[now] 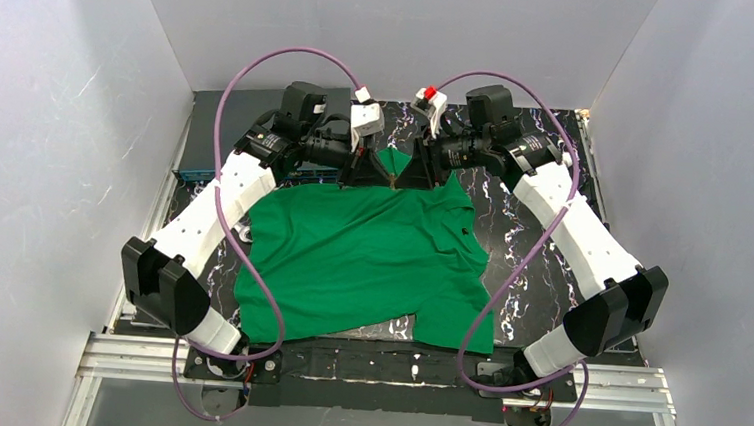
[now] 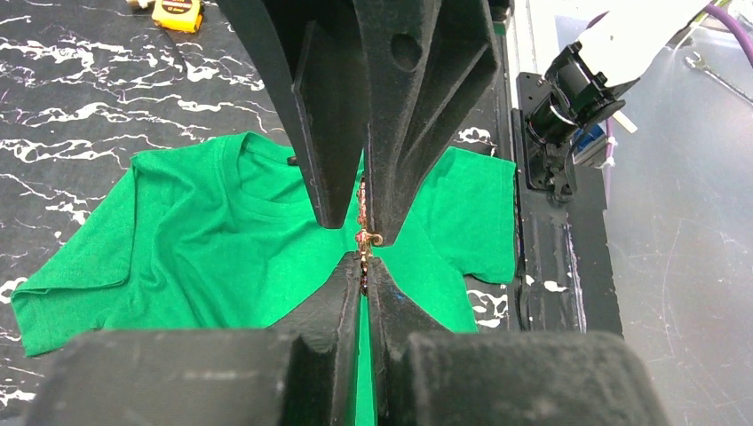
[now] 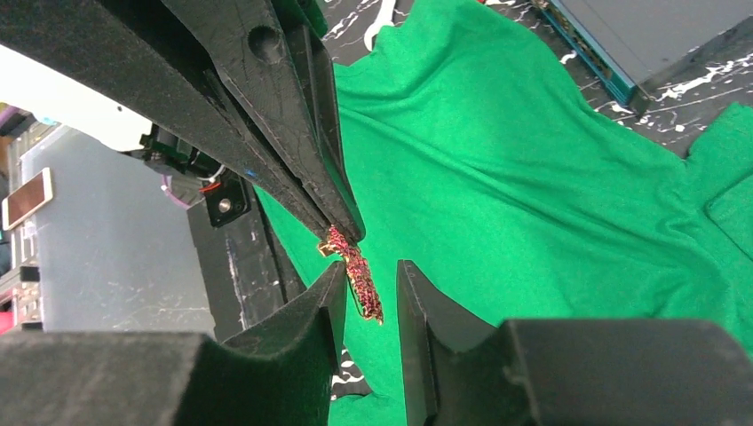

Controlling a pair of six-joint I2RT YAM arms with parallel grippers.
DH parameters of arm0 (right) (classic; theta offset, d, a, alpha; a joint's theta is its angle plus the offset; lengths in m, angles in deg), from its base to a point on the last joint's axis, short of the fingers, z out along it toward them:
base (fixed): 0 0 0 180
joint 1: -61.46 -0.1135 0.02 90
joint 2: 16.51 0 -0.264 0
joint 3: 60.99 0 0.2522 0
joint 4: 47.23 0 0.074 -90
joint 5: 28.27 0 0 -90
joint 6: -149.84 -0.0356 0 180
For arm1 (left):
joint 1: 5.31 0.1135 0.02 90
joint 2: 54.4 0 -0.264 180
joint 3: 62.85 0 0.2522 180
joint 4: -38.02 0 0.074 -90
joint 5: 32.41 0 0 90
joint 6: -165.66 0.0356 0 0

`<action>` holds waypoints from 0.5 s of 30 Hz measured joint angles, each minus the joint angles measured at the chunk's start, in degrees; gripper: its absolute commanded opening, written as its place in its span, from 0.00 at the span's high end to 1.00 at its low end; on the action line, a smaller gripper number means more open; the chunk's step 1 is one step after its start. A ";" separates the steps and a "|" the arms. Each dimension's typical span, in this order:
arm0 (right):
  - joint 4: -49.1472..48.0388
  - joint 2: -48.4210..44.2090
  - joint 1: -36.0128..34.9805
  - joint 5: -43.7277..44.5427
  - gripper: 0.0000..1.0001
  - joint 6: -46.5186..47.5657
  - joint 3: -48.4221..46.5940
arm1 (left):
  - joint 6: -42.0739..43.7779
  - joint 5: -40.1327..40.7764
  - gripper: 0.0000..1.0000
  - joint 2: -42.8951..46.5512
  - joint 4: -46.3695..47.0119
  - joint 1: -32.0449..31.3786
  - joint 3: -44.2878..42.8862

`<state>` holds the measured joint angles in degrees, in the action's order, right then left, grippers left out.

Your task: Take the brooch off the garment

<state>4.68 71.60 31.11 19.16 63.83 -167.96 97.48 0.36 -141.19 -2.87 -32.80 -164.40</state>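
Left tool is pinched tight on the brooch, a glittering red-pink pin with gold edging, seen edge-on. Right tool brackets it, narrowly parted. Both hover over the green garment on the marbled worktop.

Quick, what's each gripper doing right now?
Left gripper: shut on the brooch.
Right gripper: open, straddling the brooch.

Robot lab cell, white enclosure walls
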 measured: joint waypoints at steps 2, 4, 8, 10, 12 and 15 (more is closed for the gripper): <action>-0.31 -0.02 -0.02 1.33 0.66 -0.26 0.00 | -1.53 0.66 1.00 -0.15 1.01 0.00 0.20; -0.87 -0.22 -0.04 2.40 0.66 -0.50 0.07 | -3.13 1.18 1.00 -0.17 2.03 0.02 0.31; -1.97 -1.22 -0.07 3.89 0.66 -0.79 0.39 | -6.14 1.36 1.00 -0.20 4.04 0.07 0.44; -2.64 -1.70 -0.04 4.50 0.66 -0.83 0.59 | -7.82 1.33 1.00 -0.20 4.92 0.26 0.46; -3.93 -2.49 -0.07 5.14 0.66 -0.90 1.33 | -10.01 1.05 1.00 -0.33 6.03 0.55 0.57; -5.44 -3.43 -0.04 6.19 0.66 -0.90 2.40 | -12.41 0.48 1.00 -0.87 7.37 0.92 0.76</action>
<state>-0.76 68.17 31.06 25.34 62.93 -165.55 85.07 0.84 -142.06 4.49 -31.88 -163.63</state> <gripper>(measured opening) 0.344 0.019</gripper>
